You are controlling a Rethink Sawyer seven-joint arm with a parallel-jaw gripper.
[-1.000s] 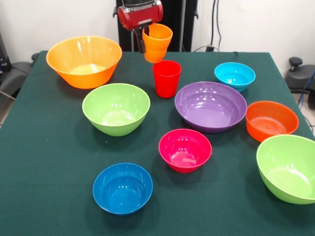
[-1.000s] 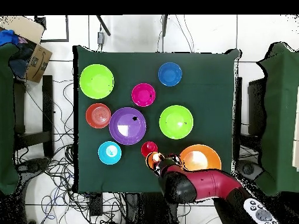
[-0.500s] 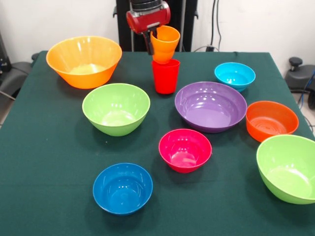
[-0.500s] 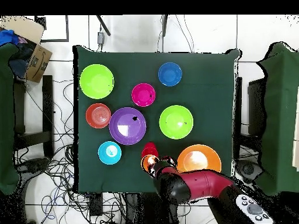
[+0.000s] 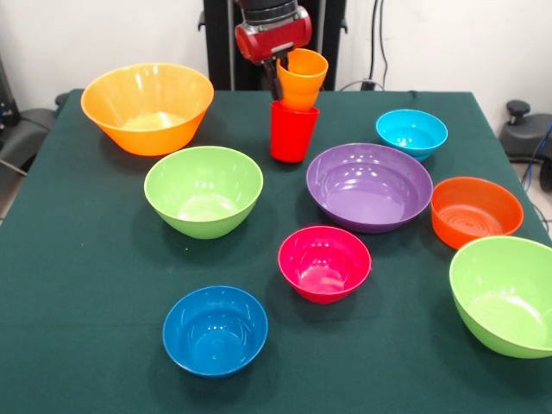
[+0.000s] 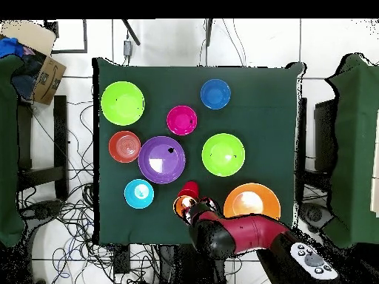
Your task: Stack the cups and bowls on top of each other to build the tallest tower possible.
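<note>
smooth orange plastic cup mouth-up, tilted, base in tilted red plastic cup near table's far edge | gripper clamps orange rim | no writing legible

A dark green cloth covers a square table that fills most of the front view. Behind it is a plain white wall, with thin cables hanging down it. From overhead, the floor is pale tile, strewn with tangled black cables to the left of the table. Dark chairs stand on both sides. An open cardboard box sits at the upper left corner. The lighting is bright and even.
</note>
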